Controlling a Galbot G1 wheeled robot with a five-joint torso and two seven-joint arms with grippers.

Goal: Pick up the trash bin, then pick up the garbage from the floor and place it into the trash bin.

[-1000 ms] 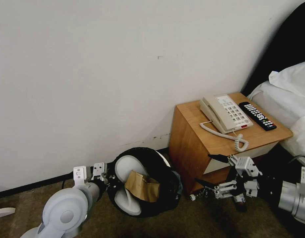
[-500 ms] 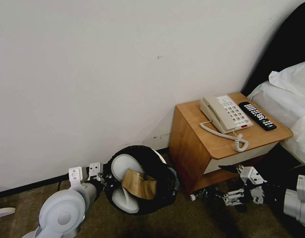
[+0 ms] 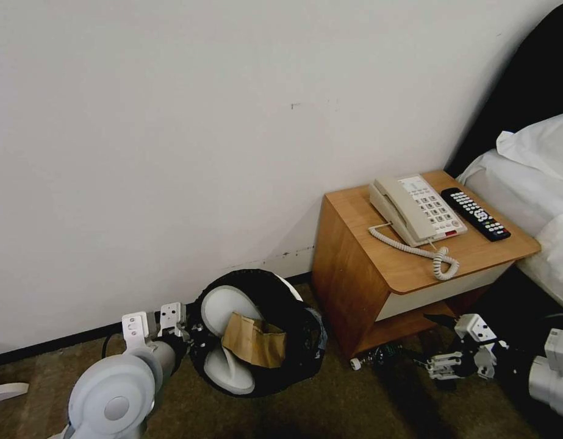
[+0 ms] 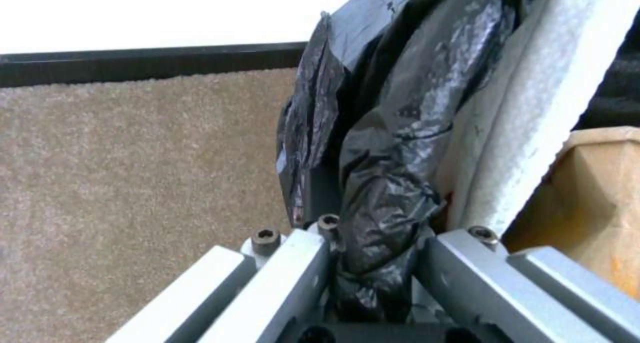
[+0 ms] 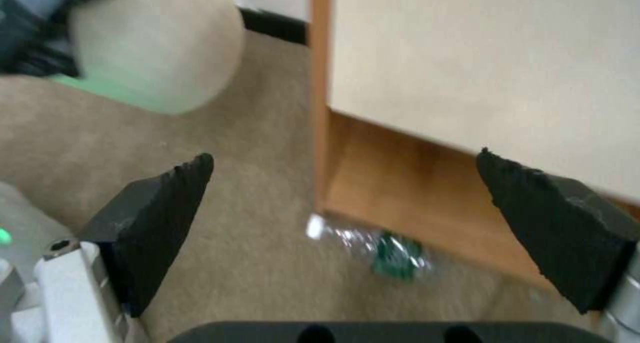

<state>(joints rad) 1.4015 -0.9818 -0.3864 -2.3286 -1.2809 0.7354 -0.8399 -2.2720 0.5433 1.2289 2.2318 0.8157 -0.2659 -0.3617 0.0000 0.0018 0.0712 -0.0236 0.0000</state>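
The trash bin, white with a black bag liner, is tipped toward me and held up off the carpet near the wall. Two white slippers and a brown cardboard piece sit inside it. My left gripper is shut on the bin's bag-covered rim, with a slipper and the cardboard just beyond its fingers. A clear plastic bottle lies on the floor under the nightstand's front edge. My right gripper hangs open low beside it, and the bottle lies ahead between the spread pads.
A wooden nightstand stands right of the bin, carrying a phone and a remote. A bed with white linen is at the far right. A flat white piece lies on the carpet at the far left.
My right gripper has dropped lower and drawn back to the right, still open. The left arm and the bin have shifted slightly to the left.
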